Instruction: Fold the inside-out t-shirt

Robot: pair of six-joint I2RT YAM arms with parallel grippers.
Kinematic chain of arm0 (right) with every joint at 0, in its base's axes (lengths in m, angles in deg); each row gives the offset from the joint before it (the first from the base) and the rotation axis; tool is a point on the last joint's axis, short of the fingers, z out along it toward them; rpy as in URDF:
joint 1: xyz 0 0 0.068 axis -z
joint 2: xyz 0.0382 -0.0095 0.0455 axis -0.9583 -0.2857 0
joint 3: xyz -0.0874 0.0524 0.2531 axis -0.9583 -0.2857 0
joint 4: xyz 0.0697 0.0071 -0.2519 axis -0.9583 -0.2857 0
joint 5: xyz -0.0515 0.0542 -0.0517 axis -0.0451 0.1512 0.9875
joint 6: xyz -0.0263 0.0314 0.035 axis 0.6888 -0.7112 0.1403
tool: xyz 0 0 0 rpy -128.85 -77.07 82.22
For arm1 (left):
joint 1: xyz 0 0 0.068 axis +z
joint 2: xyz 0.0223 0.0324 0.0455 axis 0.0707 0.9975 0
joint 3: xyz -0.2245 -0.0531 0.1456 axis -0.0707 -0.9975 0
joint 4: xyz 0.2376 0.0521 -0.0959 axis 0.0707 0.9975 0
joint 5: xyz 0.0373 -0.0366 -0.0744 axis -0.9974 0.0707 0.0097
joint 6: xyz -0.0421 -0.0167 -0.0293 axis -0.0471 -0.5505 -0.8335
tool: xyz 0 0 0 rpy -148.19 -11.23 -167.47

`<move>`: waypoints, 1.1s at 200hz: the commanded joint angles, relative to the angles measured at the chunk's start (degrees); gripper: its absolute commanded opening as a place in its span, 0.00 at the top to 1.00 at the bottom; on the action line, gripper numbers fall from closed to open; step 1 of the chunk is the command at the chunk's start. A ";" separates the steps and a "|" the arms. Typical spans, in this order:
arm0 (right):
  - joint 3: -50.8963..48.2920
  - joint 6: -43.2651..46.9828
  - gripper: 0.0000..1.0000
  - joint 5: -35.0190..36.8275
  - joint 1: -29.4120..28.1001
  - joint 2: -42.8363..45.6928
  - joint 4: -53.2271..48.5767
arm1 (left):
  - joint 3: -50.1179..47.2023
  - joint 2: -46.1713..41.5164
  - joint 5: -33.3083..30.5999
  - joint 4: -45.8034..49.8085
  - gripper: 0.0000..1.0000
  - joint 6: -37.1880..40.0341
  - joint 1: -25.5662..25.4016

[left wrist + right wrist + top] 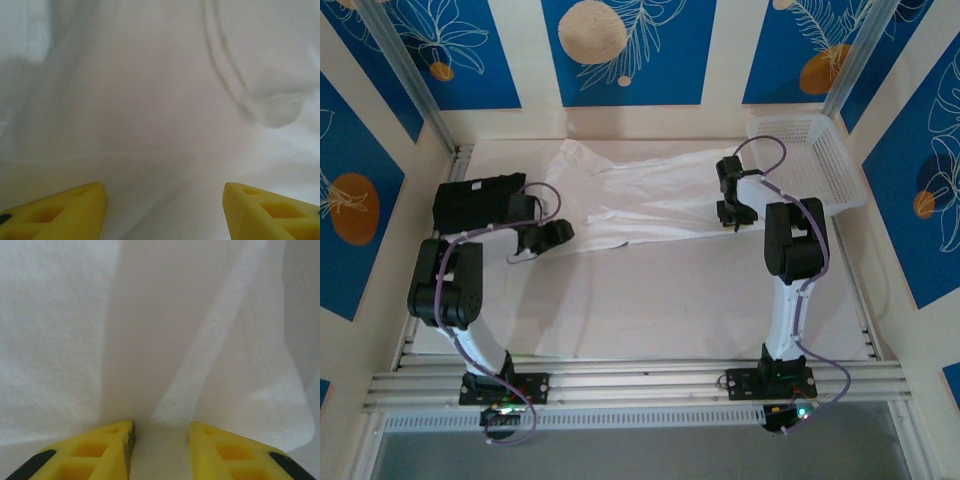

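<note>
The inside-out t-shirt [640, 195] is a thin white cloth spread flat across the back of the table, wrinkled and running from left to right. My left gripper [556, 235] is at its lower left corner. In the left wrist view this gripper [165, 200] is open, its yellow fingers [60, 212] wide apart just above the white cloth [160, 100]. My right gripper [735, 214] is low on the shirt's right part, near its front edge. In the right wrist view it [161, 440] is open with a narrower gap, and folds of the cloth [200, 340] run up from the fingertips.
A black cloth garment [478, 200] lies at the left edge, just behind the left arm. A white plastic basket [810, 160] stands at the back right. The table's white cover [650, 300] stretches bare toward the arm bases.
</note>
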 commanded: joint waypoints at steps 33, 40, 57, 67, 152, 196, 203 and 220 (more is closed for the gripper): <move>-15.07 -7.38 0.66 0.18 -0.61 11.46 -10.76 | -14.35 -9.18 1.52 -2.12 0.37 -1.21 -0.30; -17.58 -8.28 0.67 0.64 -0.65 14.32 -10.99 | -16.44 -11.54 1.78 -2.62 0.37 -1.77 -0.35; -22.66 -8.85 0.66 0.01 -2.03 23.54 -8.78 | -18.82 -16.60 2.98 -3.32 0.37 -2.75 -0.31; -24.44 -6.87 0.64 -4.78 -4.46 28.89 -4.96 | -18.77 -18.70 3.35 -3.28 0.36 -2.97 -0.31; -11.84 14.50 0.41 -27.42 -34.16 17.60 25.03 | -18.85 -17.95 3.69 -8.69 0.37 -6.85 1.77; 4.35 18.24 0.37 -27.86 -37.75 1.09 20.79 | -21.17 -16.52 4.41 -9.83 0.37 -6.08 2.81; 6.40 18.63 0.37 -27.42 -37.98 -1.02 19.90 | -21.34 -16.44 4.67 -9.95 0.37 -6.11 2.89; 10.38 19.16 0.39 -26.73 -38.07 -4.88 18.15 | -21.96 -16.84 4.78 -9.88 0.37 -5.72 3.07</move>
